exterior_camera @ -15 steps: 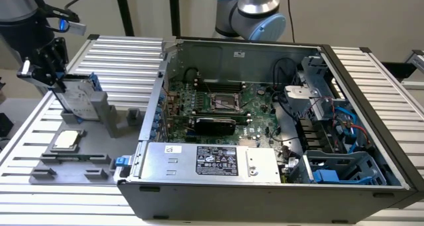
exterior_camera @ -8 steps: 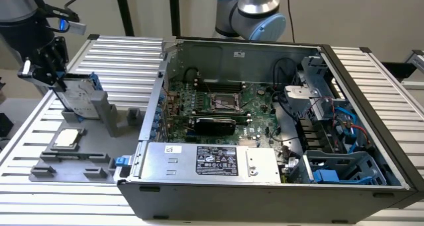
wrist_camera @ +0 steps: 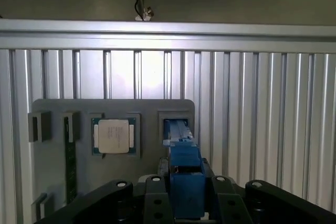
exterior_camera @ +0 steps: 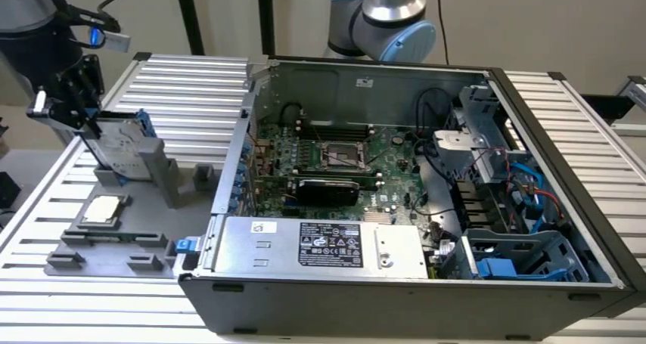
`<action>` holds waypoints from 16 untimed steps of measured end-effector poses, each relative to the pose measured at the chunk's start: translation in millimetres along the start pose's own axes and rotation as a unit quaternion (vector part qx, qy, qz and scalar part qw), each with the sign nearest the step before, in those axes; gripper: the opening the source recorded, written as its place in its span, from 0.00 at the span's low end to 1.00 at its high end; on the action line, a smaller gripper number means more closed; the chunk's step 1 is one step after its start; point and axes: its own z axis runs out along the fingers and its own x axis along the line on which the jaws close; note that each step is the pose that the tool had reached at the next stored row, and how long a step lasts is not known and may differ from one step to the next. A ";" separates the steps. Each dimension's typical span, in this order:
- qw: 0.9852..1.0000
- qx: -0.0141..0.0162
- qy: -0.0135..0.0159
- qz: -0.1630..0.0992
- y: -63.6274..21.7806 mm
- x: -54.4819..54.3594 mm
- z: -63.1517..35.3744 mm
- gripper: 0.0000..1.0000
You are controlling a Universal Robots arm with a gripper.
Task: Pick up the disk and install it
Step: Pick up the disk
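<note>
at the exterior view's left the arm points downward, pincer (exterior_camera: pixel 89 121) pinching the upright disk (exterior_camera: pixel 126 151) by its top.

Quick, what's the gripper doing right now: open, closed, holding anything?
Gripper: closed on the disk, gripping its blue carrier edge; the disk stands upright at the grey holder.

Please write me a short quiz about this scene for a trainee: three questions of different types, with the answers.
1. True or false: the disk stands upright on the grey tray, outside the computer case.
2. What lies flat on the tray near the disk? A) CPU chip B) fan C) screwdriver
3. Fill in: the pincer is at the disk's ___ edge.
Key: 1 true; 2 A; 3 upper.
</note>
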 end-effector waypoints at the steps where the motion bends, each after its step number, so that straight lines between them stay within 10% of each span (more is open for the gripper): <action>1: 1.000 0.000 0.000 0.000 0.0 -0.1 -1.1 0.00; 16: 1.000 0.000 0.000 0.000 -2.9 -2.3 -38.0 0.00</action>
